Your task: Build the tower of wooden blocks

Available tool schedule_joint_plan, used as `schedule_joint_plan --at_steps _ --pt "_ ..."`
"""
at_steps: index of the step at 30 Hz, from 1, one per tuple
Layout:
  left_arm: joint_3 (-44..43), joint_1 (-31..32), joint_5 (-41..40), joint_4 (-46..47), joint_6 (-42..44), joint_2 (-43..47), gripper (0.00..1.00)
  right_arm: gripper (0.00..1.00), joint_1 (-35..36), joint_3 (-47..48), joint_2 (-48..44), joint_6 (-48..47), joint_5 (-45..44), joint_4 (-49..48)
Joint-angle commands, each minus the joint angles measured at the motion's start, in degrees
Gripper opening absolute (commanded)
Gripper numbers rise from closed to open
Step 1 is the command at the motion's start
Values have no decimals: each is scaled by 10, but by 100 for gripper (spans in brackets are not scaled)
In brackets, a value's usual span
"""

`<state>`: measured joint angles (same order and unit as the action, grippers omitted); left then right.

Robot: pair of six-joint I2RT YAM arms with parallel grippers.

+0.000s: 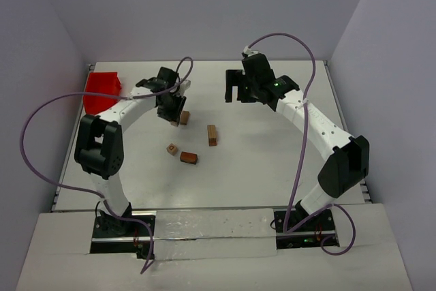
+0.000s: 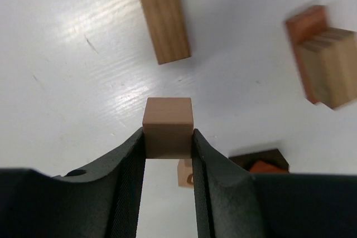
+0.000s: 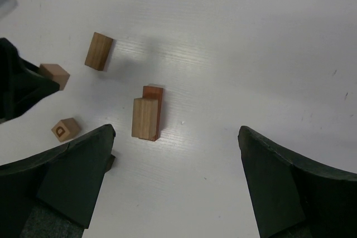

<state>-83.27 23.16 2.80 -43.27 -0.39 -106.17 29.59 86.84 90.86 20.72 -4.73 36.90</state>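
**Left jaws holding a cube, tower barely begun**

My left jaws are pinched narrow on a small reddish-tan wooden cube (image 2: 167, 118), gripping two opposite sides and holding it above the white worktop (image 2: 72, 54). Below it I see a pale wooden cube with a printed letter (image 2: 186, 175), and near that a dark brown block with an orange-red face (image 2: 262, 164), partly hidden.

My right jaws stand wide apart and hold nothing.

The wood block tower (image 3: 148, 116) is only two pieces at mid-worktop: a light tan cuboid (image 3: 145, 120) lying on a reddish-brown flat block (image 3: 153, 91). A loose tan wooden cuboid (image 2: 164, 23) lies apart from them. A red plastic tray (image 1: 102, 90) sits at the far left corner.
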Motion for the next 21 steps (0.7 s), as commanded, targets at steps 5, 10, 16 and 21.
schedule_joint_plan --at_steps 5,10,16,21 --pt "-151 31 127 -87 161 43 10 100 -69 -17 -50 -65 79 -9" --pt "-246 74 99 -173 205 -13 13 100 -110 -33 -72 -122 106 14" --pt "-357 117 94 -256 242 -90 14 100 -162 -55 -110 -186 131 41" --pt "-428 139 65 -293 251 -143 11 100 -217 -87 -140 -200 149 46"
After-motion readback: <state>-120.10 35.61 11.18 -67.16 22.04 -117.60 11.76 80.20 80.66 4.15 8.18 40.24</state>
